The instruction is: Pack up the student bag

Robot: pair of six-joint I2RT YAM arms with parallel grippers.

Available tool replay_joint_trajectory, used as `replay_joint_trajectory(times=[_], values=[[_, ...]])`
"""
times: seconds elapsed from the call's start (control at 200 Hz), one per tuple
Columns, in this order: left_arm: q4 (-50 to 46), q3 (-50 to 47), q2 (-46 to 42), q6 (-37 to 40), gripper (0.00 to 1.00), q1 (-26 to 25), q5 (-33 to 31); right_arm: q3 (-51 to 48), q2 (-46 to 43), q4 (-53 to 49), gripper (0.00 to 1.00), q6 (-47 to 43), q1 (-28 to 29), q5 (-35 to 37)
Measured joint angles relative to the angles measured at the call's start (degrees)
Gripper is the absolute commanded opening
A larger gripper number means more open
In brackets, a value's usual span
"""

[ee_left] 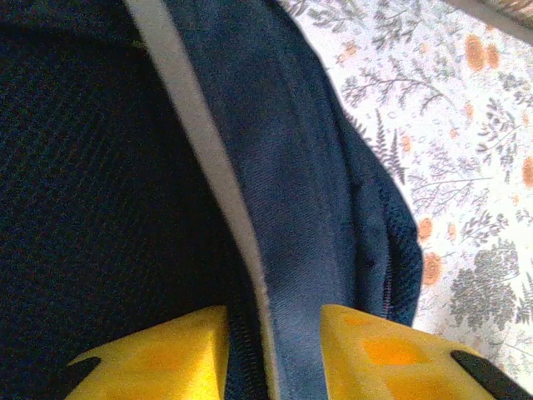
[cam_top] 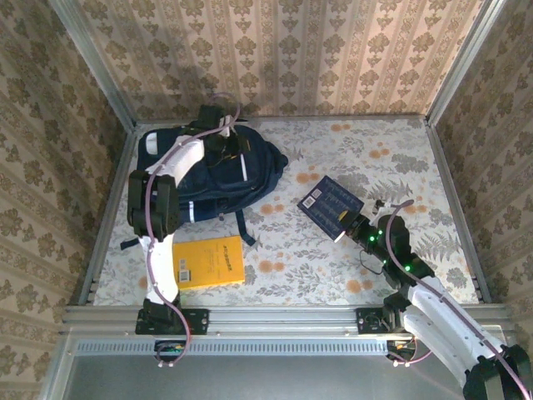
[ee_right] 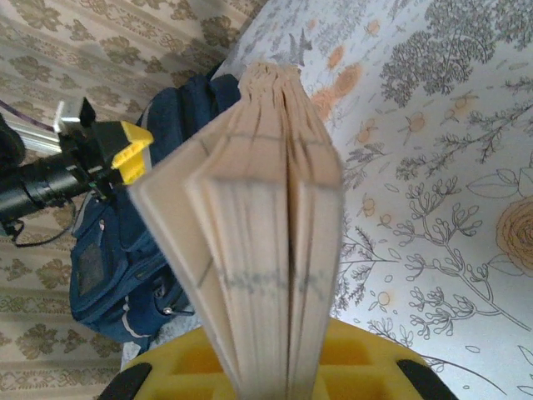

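One pinch so far: your left gripper point(ee_left: 271, 354) is still part open around the student bag's edge, your right gripper point(ee_right: 266, 375) holds the blue book point(cam_top: 329, 200) for packing.

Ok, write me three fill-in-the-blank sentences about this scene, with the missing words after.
1. The right tool holds a ____ book.
2. The left tool is about to grip the bag, which lies in the table's far-____ corner.
3. The free book lying flat on the table is ____.

Missing words: blue; left; yellow.
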Motion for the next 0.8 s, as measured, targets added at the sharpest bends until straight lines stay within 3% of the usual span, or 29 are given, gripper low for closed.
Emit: replay_joint_trajectory(times=[0.145,0.435,0.49,0.595,0.8], values=[[0.1,1.2,0.1,0.1,0.27,0.0,0.5,-0.4,1.5,0.8,0.00,0.5,0.0,-0.7],[-0.4,3.5,4.5,0.1,0.30,-0.4,1.3,-0.5,1.5,1.6,0.00,0.6,0.0,-0.8],[-1.1,4.4,5.5,0.1,0.23,-0.5,1.0,-0.5,1.4,1.6,0.00,0.6,0.0,-0.8],[-2.7,6.2,6.6,0.8,0.00,-0.7,0.1,-0.5,0.9,1.6,0.00,0.6,0.0,-0.8],[-8.8,12.1,7.3,2.9,0.00,-2.1,-2.5,0.3,-2.2,-3.2,0.00,-1.8,0.0,-0.6]])
